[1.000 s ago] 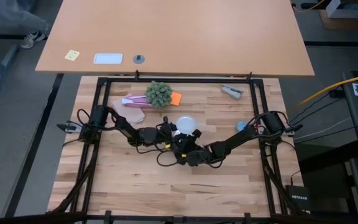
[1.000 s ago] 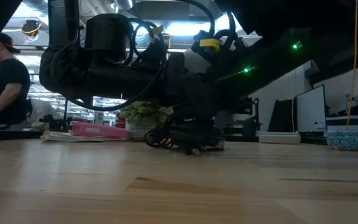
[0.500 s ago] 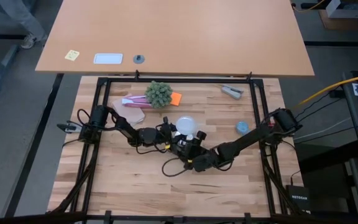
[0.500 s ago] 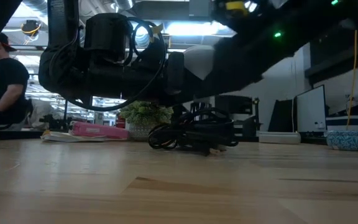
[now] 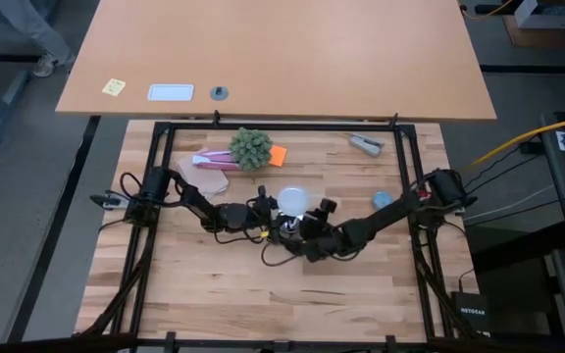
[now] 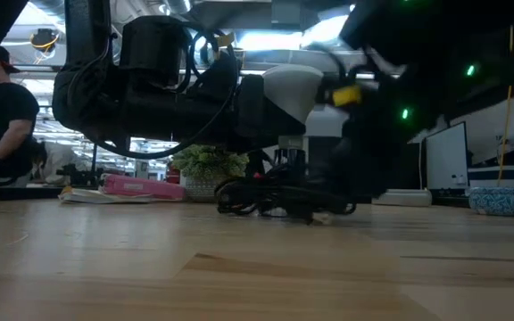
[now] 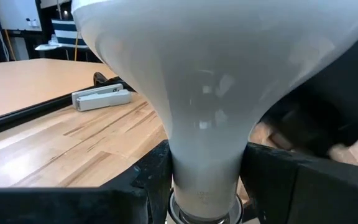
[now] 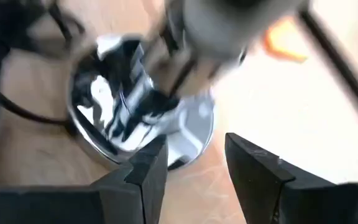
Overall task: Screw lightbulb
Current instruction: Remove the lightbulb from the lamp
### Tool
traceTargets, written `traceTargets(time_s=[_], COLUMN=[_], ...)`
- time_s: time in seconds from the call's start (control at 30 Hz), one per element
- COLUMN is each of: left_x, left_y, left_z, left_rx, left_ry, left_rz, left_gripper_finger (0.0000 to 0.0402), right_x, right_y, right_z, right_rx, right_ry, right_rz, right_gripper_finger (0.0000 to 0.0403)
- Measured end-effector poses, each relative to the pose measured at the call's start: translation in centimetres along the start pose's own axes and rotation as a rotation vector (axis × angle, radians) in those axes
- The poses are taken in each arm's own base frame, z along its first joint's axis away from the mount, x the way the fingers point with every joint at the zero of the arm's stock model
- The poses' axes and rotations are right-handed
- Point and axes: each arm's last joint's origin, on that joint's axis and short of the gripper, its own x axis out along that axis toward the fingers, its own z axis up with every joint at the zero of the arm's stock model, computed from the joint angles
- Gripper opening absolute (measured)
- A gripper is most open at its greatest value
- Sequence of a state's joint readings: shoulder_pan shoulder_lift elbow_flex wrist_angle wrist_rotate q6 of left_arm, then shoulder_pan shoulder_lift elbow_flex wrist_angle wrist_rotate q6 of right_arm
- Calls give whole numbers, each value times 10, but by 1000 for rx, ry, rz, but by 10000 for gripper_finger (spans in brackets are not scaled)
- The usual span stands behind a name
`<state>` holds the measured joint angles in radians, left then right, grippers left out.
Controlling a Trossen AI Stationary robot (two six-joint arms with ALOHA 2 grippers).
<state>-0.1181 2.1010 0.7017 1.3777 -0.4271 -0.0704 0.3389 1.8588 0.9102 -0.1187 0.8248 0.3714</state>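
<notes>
Threading is judged the step in hand: lightbulb [image 7: 210,93] is clamped at its neck by the left gripper [image 7: 204,177], while the socket [image 8: 138,118] at the table's middle is straddled by the half-spread right gripper [image 8: 191,165], so alignment is needed next.

Behind your butcher-block table [image 5: 204,294] stands a larger tan desk [image 5: 282,59] carrying 1 yellow sticky note [image 5: 114,86] and 1 white card [image 5: 171,93]. Grey floor [image 5: 18,196] surrounds both. Across the room you have bright ceiling lights [image 6: 266,40], a dark monitor [image 6: 447,156], and a person in a black shirt [image 6: 3,116] seated at the left.
</notes>
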Motion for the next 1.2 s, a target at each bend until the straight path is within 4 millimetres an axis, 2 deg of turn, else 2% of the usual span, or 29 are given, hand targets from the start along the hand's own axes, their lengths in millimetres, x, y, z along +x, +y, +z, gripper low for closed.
traceTargets(time_s=[0.1,0.23,0.33,0.6,0.9,1.03,1.2], left_x=[0,0,0,0,1,1,1], left_y=[0,0,1,0,2,2,2], left_z=[0,0,0,-1,0,0,0], left_rx=[1,3,3,23,18,19,10], left_ry=[1,4,4,6,0,1,-1], left_rz=[2,3,5,-7,10,10,11], left_gripper_finger=[153,153,153,153,153,153,153], right_x=[13,20,17,9,6,6,6], right_y=[-4,-4,0,11,20,19,16], right_z=[-6,-10,-10,-9,12,20,25], right_rx=[58,120,154,435,635,633,523], right_ry=[25,20,11,25,-68,-123,-200], right_rz=[22,55,89,205,411,404,280], right_gripper_finger=[165,165,165,165,166,166,166])
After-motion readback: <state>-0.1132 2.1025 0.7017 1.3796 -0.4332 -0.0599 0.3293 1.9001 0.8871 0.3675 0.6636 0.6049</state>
